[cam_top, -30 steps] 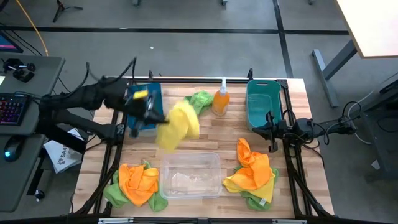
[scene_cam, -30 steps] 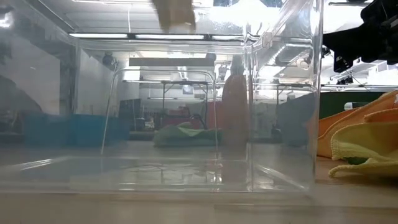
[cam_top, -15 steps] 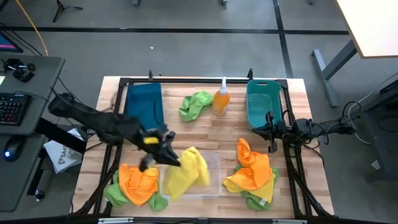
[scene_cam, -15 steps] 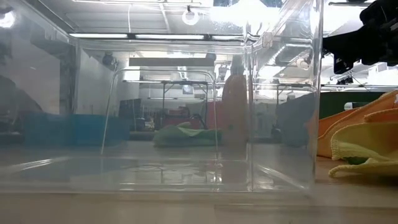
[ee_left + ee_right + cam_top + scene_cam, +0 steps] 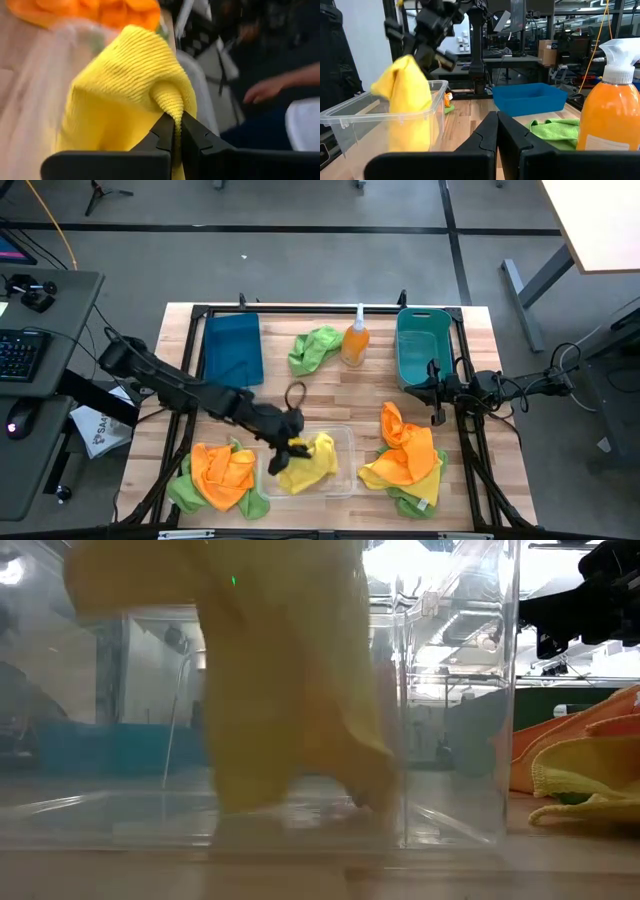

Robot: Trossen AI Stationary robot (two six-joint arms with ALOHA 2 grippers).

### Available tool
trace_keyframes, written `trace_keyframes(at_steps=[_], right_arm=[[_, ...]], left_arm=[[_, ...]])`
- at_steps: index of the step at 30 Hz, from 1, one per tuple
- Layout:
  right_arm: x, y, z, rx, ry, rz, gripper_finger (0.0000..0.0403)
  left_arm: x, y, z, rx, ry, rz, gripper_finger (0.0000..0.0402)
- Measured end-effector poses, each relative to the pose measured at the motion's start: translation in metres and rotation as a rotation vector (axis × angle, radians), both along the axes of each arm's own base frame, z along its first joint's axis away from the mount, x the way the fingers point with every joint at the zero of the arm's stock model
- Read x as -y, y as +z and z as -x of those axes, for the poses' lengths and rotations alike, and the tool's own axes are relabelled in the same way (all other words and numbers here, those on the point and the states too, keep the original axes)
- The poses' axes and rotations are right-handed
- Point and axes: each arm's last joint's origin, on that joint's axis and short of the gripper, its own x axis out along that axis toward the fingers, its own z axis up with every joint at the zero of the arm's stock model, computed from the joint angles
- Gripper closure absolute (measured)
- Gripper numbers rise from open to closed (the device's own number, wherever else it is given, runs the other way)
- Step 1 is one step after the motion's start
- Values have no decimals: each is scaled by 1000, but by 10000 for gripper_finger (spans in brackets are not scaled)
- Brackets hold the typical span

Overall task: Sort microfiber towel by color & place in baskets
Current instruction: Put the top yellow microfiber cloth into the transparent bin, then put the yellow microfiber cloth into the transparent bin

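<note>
My left gripper (image 5: 292,446) hangs over the clear bin (image 5: 345,442) near the table's front, shut on a yellow towel (image 5: 310,463) that drapes down into the bin (image 5: 290,690). A lime green towel (image 5: 315,348) lies by the far edge beside the dark blue bin (image 5: 232,348). The teal bin (image 5: 422,350) stands at far right. Mixed piles of orange, yellow and green towels lie at front left (image 5: 222,473) and front right (image 5: 408,455). My right gripper (image 5: 436,395) waits shut near the teal bin. My left gripper pinches a bunched fold of the yellow towel (image 5: 170,102) between its two fingertips, coming from above and the table's left. The cloth hangs slack below the fingers, and its lower end (image 5: 365,795) rests on the clear bin's floor.
An orange spray bottle with a white nozzle (image 5: 355,340) stands between the green towel and the teal bin. A black frame rail (image 5: 330,308) borders the table. In the left wrist view a person's hand (image 5: 265,90) shows beyond the table.
My left gripper has carried the yellow towel from beside the blue bin toward the near edge, over the clear bin, then down. The towel, first hanging in the air, now hangs inside the bin with its lower end on the floor.
</note>
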Motion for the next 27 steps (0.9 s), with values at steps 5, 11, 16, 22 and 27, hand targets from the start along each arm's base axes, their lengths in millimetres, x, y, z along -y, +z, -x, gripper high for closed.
trace_keyframes(at_steps=[5, 11, 16, 22, 27], right_arm=[[0, 0, 0, -1, -1, 0, 402], [0, 0, 0, -2, 0, 0, 402], [0, -1, 0, -6, 0, 1, 402], [0, -1, 0, -6, 0, 1, 402], [0, -1, 0, -6, 0, 1, 402]], left_arm=[[25, -19, 0, 30, -83, -192, 400], [31, -15, -2, 52, -73, -310, 357], [33, 10, -5, 44, -132, -350, 280], [30, 67, -12, 131, -64, -407, 202], [14, 135, -12, 254, 95, -504, 189]])
